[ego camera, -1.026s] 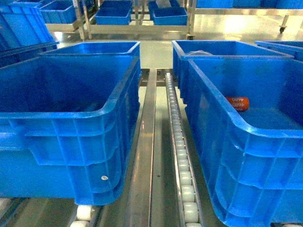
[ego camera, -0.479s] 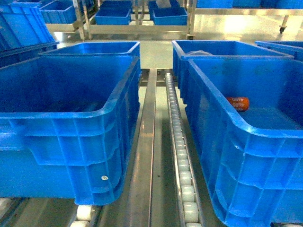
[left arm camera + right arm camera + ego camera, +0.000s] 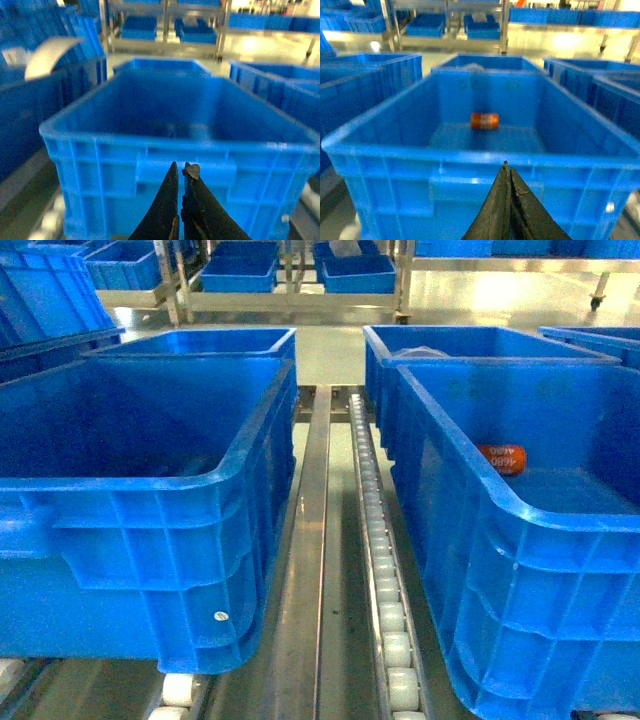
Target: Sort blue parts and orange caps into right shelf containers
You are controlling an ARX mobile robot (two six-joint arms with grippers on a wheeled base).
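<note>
One orange cap (image 3: 502, 458) lies on its side on the floor of the near right shelf container (image 3: 520, 610), a large blue crate. In the right wrist view the same cap (image 3: 485, 120) rests toward the far wall of that crate (image 3: 470, 157). My right gripper (image 3: 506, 167) hangs shut and empty just outside the crate's near wall, below the rim. In front of the near left crate (image 3: 150, 145), my left gripper (image 3: 181, 167) is also shut with nothing in it. No blue parts can be made out. Neither gripper shows in the head view.
A roller track (image 3: 375, 530) and steel rails run between the near left crate (image 3: 150, 560) and the right one. Two more blue crates (image 3: 230, 340) (image 3: 480, 340) stand behind them. Racks with blue bins (image 3: 240, 275) line the far floor.
</note>
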